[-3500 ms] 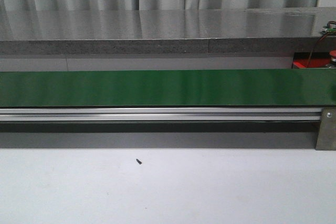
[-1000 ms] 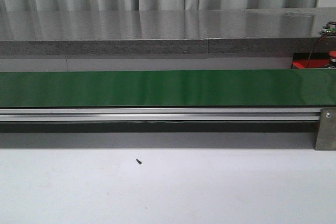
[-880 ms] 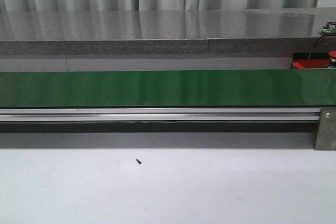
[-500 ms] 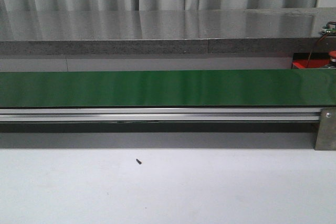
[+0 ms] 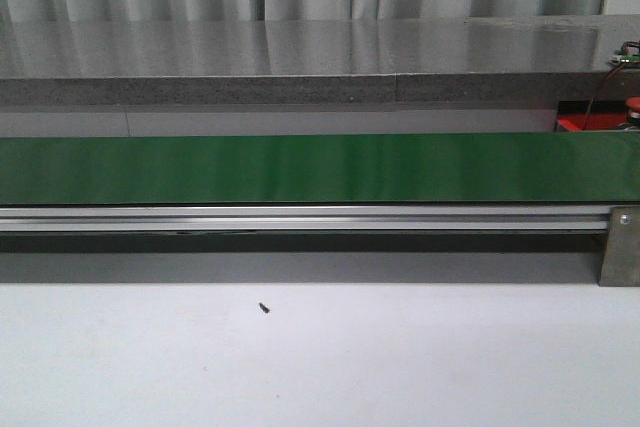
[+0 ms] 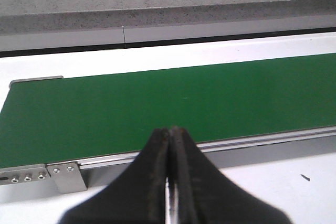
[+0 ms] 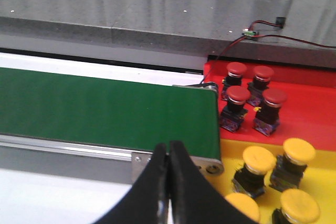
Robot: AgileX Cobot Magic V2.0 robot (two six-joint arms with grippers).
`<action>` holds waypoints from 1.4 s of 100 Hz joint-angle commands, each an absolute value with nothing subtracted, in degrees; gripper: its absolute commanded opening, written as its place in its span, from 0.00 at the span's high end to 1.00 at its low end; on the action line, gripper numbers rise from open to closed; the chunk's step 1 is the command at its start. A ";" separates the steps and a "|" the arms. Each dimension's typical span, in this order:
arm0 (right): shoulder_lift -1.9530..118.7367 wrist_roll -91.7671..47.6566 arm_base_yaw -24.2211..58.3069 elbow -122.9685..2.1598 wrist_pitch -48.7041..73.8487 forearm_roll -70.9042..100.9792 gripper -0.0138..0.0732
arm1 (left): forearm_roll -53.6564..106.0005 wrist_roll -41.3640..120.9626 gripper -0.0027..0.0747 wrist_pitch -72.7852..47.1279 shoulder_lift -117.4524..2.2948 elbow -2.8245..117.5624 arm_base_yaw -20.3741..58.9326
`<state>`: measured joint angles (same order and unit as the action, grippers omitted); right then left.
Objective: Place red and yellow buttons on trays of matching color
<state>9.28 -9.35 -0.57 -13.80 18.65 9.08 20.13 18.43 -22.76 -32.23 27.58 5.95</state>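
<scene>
I am seeing both the left tool (image 6: 169,136) and right tool (image 7: 169,153) pressed closed on nothing above the bare green belt (image 5: 320,168). The red buttons (image 7: 248,99) are sitting on the red tray (image 7: 310,109) and the yellow buttons (image 7: 275,174) on the yellow tray (image 7: 325,182), so I am risking a bump if the right tool reaches in blind.

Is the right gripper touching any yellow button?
Apart. In the right wrist view the right gripper, its fingers pressed together, sits over the belt's edge, and bare belt end and yellow tray separate it from the nearest yellow button.
</scene>
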 commanded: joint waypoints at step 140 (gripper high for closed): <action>-1.68 1.85 2.19 0.61 3.14 -2.04 0.98 | 21.35 18.45 0.99 -18.49 -32.51 29.12 5.86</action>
